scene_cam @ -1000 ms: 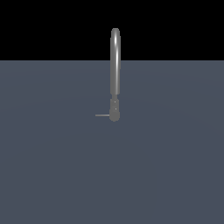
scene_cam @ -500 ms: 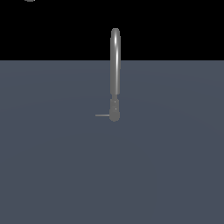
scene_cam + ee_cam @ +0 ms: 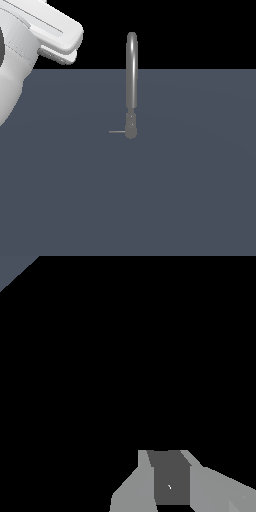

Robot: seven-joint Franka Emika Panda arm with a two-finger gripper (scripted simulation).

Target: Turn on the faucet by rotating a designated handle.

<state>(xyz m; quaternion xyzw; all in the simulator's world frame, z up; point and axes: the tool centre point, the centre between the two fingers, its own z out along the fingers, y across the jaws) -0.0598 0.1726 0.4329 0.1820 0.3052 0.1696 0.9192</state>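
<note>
Since the earlier frame your white robot arm point(image 3: 30, 45) has swung into the exterior view's upper left, well apart from the faucet point(image 3: 131, 85). Its handle point(image 3: 116, 132) juts toward the exterior view's left, untouched; your gripper point(image 3: 170, 481) looks spread, holding nothing, presumably ready to approach.

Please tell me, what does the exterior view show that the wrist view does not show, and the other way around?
Only the exterior view shows the faucet, its thin handle sticking out toward that view's left, and part of the white robot arm in the upper left corner. Only the wrist view shows the gripper, seen close against black background; whether it is open is unclear. Both show the grey-blue surface, in the wrist view just a corner.
</note>
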